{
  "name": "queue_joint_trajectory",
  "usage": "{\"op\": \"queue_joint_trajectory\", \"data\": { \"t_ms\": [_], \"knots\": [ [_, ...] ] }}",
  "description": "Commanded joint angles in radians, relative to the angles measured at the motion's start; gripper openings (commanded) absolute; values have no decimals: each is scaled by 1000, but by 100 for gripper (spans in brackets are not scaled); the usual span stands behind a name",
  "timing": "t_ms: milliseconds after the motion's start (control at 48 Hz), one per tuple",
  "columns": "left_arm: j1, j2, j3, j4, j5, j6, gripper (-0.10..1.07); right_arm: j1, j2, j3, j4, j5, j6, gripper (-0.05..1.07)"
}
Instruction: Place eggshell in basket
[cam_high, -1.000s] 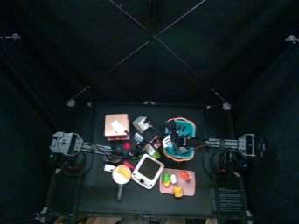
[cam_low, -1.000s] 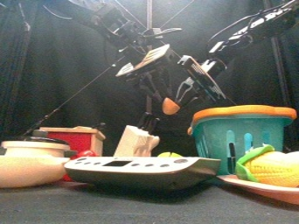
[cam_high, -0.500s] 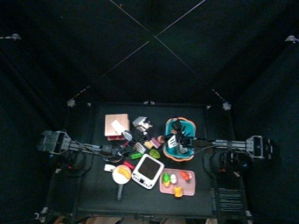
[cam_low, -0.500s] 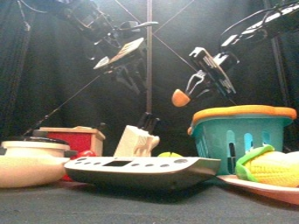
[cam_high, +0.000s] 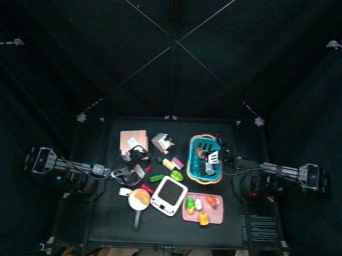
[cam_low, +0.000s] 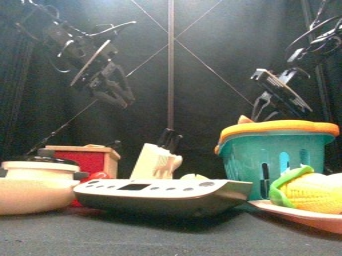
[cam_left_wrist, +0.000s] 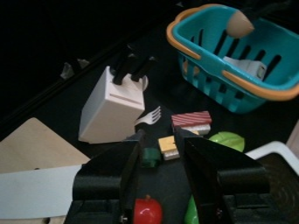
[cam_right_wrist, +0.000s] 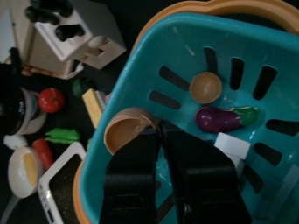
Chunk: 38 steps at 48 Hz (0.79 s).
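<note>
The teal basket (cam_right_wrist: 149, 63) with an orange rim stands at the right of the table (cam_low: 274, 155), and shows in the top view (cam_high: 194, 150). My right gripper (cam_right_wrist: 163, 133) hangs over it (cam_low: 274, 88), jaws nearly together, pinching an orange-brown eggshell half (cam_right_wrist: 128, 129) at rim height. The left wrist view shows that shell (cam_left_wrist: 237, 24) at the basket's far rim (cam_left_wrist: 233, 74). Another eggshell half (cam_right_wrist: 205, 86) lies inside the basket. My left gripper (cam_left_wrist: 163, 144) is open and empty, high at the left (cam_low: 107, 80).
A purple eggplant toy (cam_right_wrist: 219, 118) lies in the basket. A white knife block (cam_low: 156, 160), a red box (cam_low: 80, 157), a cream bowl (cam_low: 34, 185), a white toy stove and a pink tray with corn (cam_low: 307, 190) crowd the table. Small food toys (cam_left_wrist: 191, 121) lie under the left gripper.
My right gripper carried the eggshell to the right, over the basket. My left gripper drew back to the left.
</note>
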Motion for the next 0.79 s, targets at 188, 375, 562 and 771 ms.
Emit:
{"op": "queue_joint_trajectory", "data": {
  "t_ms": [188,375,562,771],
  "knots": [
    [-2,-72,32,14,-23,-3,75,-51,115,-51,-74,-5,5,76],
    [3,-120,89,32,-9,2,74,-49,121,-54,-69,-5,5,89],
    [2,-193,144,74,-20,-2,75,-29,98,-61,-60,-3,3,89],
    [-3,-247,210,78,-77,9,74,8,83,-80,-58,-5,3,89]
  ]
}}
